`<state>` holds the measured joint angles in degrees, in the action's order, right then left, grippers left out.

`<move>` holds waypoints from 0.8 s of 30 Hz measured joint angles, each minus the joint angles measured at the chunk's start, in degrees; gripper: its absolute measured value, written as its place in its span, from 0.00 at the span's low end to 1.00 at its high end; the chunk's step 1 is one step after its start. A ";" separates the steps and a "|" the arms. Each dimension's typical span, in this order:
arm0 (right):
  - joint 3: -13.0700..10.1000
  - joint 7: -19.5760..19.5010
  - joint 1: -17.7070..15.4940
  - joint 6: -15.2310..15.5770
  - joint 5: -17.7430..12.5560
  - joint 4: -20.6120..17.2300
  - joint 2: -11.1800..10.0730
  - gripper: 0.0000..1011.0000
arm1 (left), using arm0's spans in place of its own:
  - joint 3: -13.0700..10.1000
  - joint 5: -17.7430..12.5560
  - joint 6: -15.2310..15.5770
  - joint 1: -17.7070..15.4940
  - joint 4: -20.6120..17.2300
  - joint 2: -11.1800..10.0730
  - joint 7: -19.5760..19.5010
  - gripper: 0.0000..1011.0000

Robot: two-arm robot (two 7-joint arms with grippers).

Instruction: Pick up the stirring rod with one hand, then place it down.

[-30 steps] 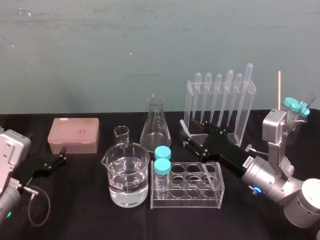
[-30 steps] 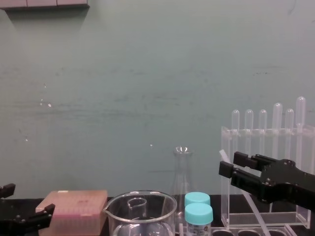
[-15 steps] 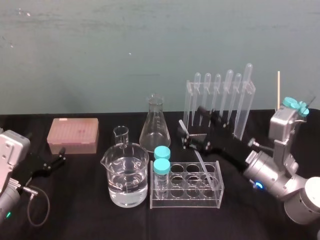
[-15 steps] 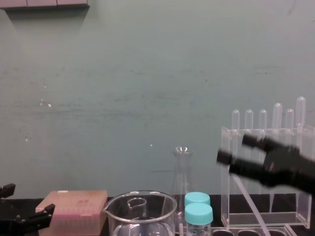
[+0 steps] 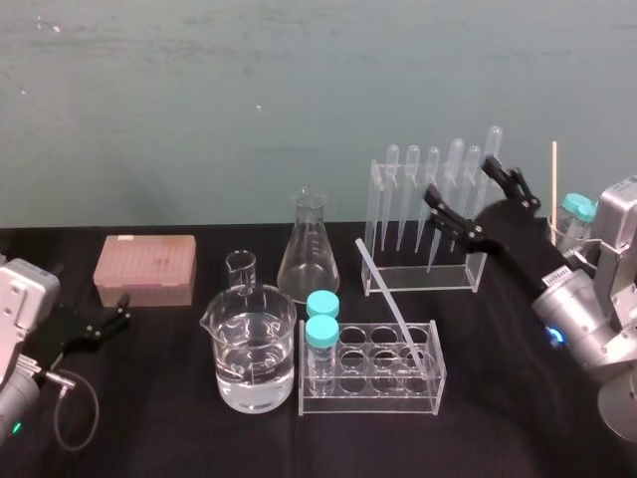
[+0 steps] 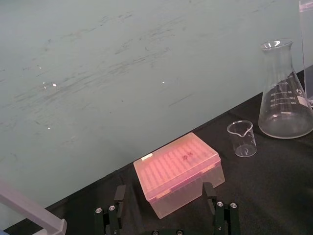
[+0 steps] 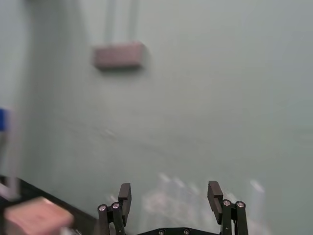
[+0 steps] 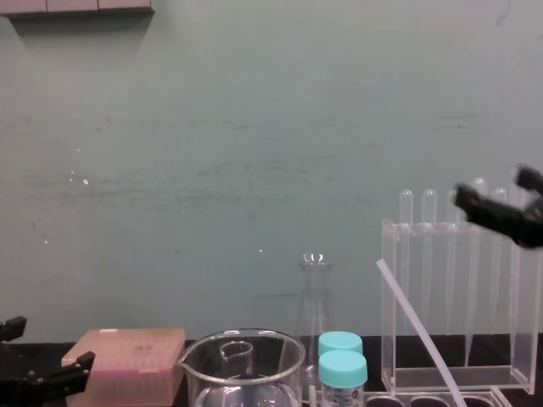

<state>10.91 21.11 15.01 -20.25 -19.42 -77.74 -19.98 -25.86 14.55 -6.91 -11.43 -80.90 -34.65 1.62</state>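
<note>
Risen off the stirring rod (image 5: 393, 309) since a moment ago, the right gripper (image 5: 458, 177) hangs empty, jaws wide, before the pipette rack (image 5: 423, 277) toward the far right of the worktop (image 5: 149, 408); the rod leans tilted in the clear tube rack (image 5: 370, 400) mid-worktop; the left gripper (image 5: 117, 314) rests spread wide by the left edge.

Teal wall (image 5: 199, 100) behind a black worktop (image 5: 149, 418).
Faint scuffs streak the wall; a grey box (image 8: 76, 5) sits high up.
</note>
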 joint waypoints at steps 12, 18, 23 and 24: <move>-0.97 -2.93 -3.81 16.11 1.80 -1.32 -1.90 0.99 | 0.00 0.00 0.01 0.00 0.00 0.00 0.00 0.99; -0.98 -2.96 -3.74 15.48 1.80 -1.33 -1.86 0.99 | 0.00 0.00 0.00 0.00 0.00 0.00 0.00 0.99; -1.00 -2.97 -3.67 15.06 1.77 -1.33 -1.83 0.99 | 0.00 0.00 0.00 0.00 0.00 0.00 0.00 0.99; -1.00 -2.97 -3.67 15.06 1.77 -1.33 -1.83 0.99 | 0.00 0.00 0.00 0.00 0.00 0.00 0.00 0.99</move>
<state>9.91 18.15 11.34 -5.19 -17.65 -79.06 -21.81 -25.86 14.55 -6.91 -11.43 -80.90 -34.65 1.62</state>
